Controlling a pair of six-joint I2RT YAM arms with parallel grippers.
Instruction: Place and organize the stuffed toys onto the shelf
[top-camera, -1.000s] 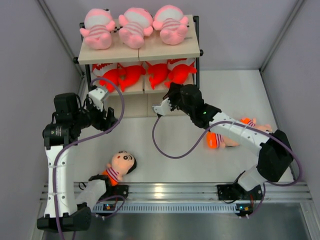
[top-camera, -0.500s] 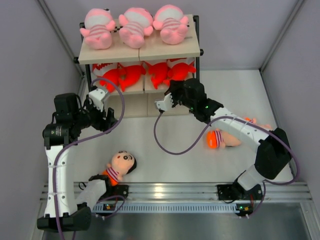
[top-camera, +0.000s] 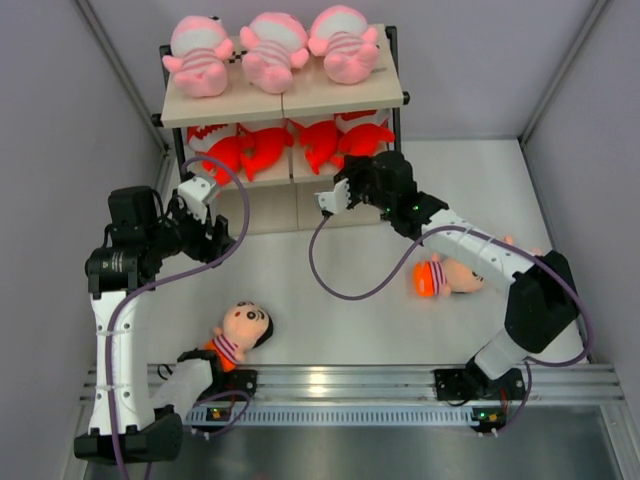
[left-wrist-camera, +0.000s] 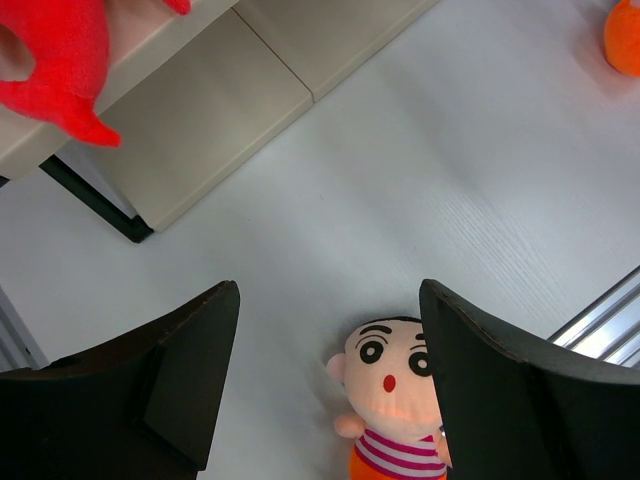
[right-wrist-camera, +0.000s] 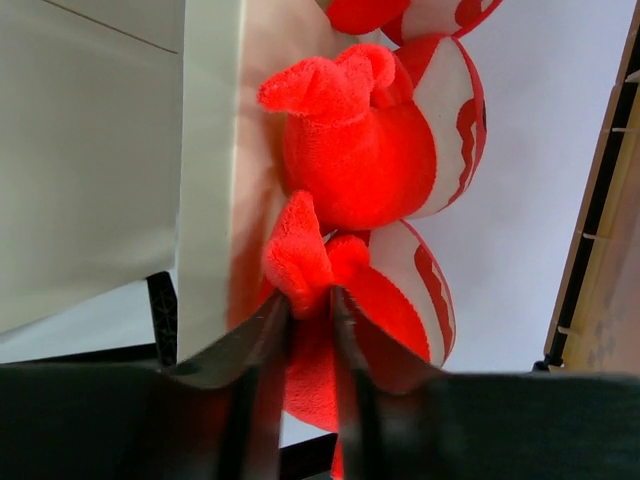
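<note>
- Our right gripper (right-wrist-camera: 305, 300) is opening at the tail of a red-orange plush shark (right-wrist-camera: 370, 290) on the middle board of the black-framed beige shelf (top-camera: 290, 100); its body runs straight away from the fingers.
- Our left gripper (left-wrist-camera: 328, 300), spread wide, hangs above a dark-haired plush boy (left-wrist-camera: 395, 385) on the table (top-camera: 370, 330).
- We count three pink striped babies (top-camera: 270, 50), four sharks, three boys.

Tally, overhead cam.
Shelf (top-camera: 330, 100): 1 unit, 3 boards.
Pink baby: 3 total. Baby a (top-camera: 197, 68), baby b (top-camera: 270, 62), baby c (top-camera: 342, 52).
Shark: 4 total. Shark a (top-camera: 222, 152), shark b (top-camera: 263, 147), shark c (top-camera: 318, 143), shark d (top-camera: 363, 139). R wrist cam shows 3 of them, 2 only in part.
Boy: 3 total. Boy a (top-camera: 238, 335), boy b (top-camera: 452, 277), boy c, 2nd and 3rd partly behind an arm.
Toys altogether: 10.
Robot arm: 2 total. L arm (top-camera: 108, 310), R arm (top-camera: 480, 258).
</note>
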